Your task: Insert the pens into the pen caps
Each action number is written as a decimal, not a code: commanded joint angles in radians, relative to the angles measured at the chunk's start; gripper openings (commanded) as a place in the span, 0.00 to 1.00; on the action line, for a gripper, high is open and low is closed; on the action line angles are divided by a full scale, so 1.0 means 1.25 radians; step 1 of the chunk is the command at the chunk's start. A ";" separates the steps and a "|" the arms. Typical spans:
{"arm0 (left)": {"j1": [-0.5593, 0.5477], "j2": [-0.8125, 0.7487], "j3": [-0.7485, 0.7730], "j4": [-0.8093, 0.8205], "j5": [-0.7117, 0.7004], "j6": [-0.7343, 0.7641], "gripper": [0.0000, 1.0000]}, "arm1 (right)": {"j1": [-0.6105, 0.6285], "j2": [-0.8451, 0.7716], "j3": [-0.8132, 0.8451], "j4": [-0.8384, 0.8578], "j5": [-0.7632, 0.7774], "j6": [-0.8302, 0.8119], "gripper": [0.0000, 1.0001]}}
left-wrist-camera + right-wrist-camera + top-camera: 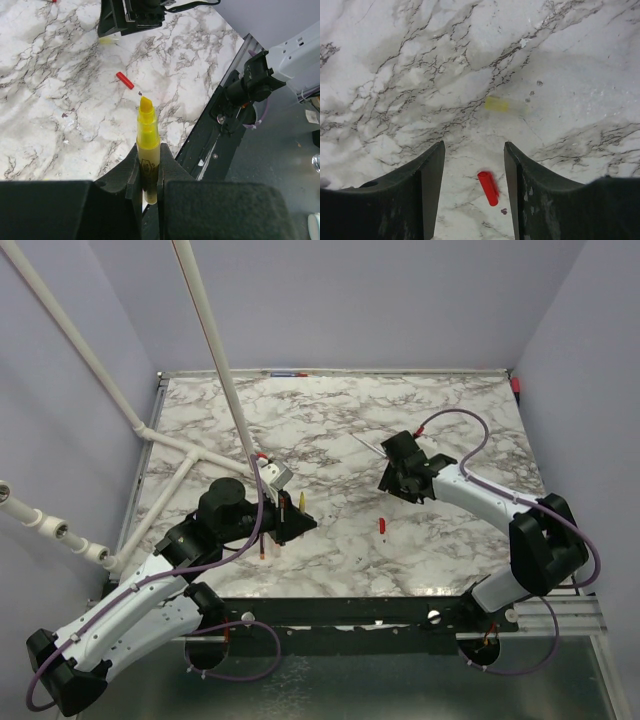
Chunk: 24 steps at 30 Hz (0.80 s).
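The left hand (149, 161) is clamped on the yellow pen (146, 132), whose nib points up, across the fingers. The right hand (473, 149) is spread apart. The red cap (488, 187) lies lengthwise on the table (395, 75) inside its gap. The yellow cap (496, 104) lies crosswise just ahead, nearer this hand than the left.

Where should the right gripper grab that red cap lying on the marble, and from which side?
Probably mid-length, from straight above. The red cap lies flat on the table, roughly lengthwise along the gap between the fingers of the open right gripper, so closing would pinch its round sides and leave both ends free.
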<state>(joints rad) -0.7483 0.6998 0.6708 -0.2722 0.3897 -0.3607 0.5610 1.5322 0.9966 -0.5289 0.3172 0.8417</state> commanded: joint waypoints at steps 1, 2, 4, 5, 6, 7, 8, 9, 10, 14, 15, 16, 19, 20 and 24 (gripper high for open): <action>0.000 -0.014 -0.011 -0.002 -0.017 0.009 0.00 | -0.005 -0.013 -0.023 0.002 0.032 0.232 0.55; 0.000 -0.015 -0.010 -0.002 -0.015 0.009 0.00 | -0.005 -0.004 -0.020 -0.008 0.031 0.263 0.55; 0.000 -0.015 -0.011 -0.002 -0.015 0.009 0.00 | -0.005 0.013 -0.006 -0.031 0.039 0.320 0.55; 0.000 -0.016 -0.011 -0.002 -0.014 0.009 0.00 | -0.005 0.021 0.001 -0.042 0.044 0.341 0.56; 0.001 -0.017 -0.011 -0.002 -0.014 0.008 0.00 | -0.005 0.028 0.007 -0.052 0.050 0.363 0.57; 0.001 -0.018 -0.012 -0.002 -0.014 0.009 0.00 | -0.005 0.034 0.011 -0.056 0.054 0.381 0.57; 0.001 -0.019 -0.012 -0.002 -0.014 0.008 0.00 | -0.005 0.038 0.015 -0.059 0.060 0.398 0.59; 0.001 -0.020 -0.013 -0.002 -0.014 0.008 0.00 | -0.005 0.043 0.016 -0.063 0.068 0.417 0.59; 0.000 -0.020 -0.012 -0.002 -0.014 0.009 0.00 | -0.005 0.047 0.018 -0.069 0.076 0.435 0.59; 0.000 -0.021 -0.013 -0.003 -0.014 0.009 0.00 | -0.006 0.062 0.024 -0.082 0.101 0.488 0.60; 0.001 -0.022 -0.012 -0.002 -0.014 0.009 0.00 | -0.006 0.065 0.025 -0.083 0.104 0.497 0.60; 0.001 -0.022 -0.012 -0.003 -0.015 0.009 0.00 | -0.007 0.068 0.027 -0.085 0.106 0.504 0.60; 0.000 -0.024 -0.012 -0.003 -0.015 0.010 0.00 | -0.010 0.079 0.026 -0.083 0.105 0.526 0.60; 0.001 -0.025 -0.012 -0.003 -0.015 0.010 0.00 | -0.011 0.083 0.021 -0.078 0.103 0.536 0.59; 0.001 -0.025 -0.011 -0.003 -0.017 0.010 0.00 | -0.020 0.087 0.000 -0.055 0.098 0.568 0.58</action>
<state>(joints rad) -0.7483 0.6807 0.6643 -0.2760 0.3882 -0.3607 0.5514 1.6218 1.0077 -0.5987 0.3958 1.4719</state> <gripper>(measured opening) 0.102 0.589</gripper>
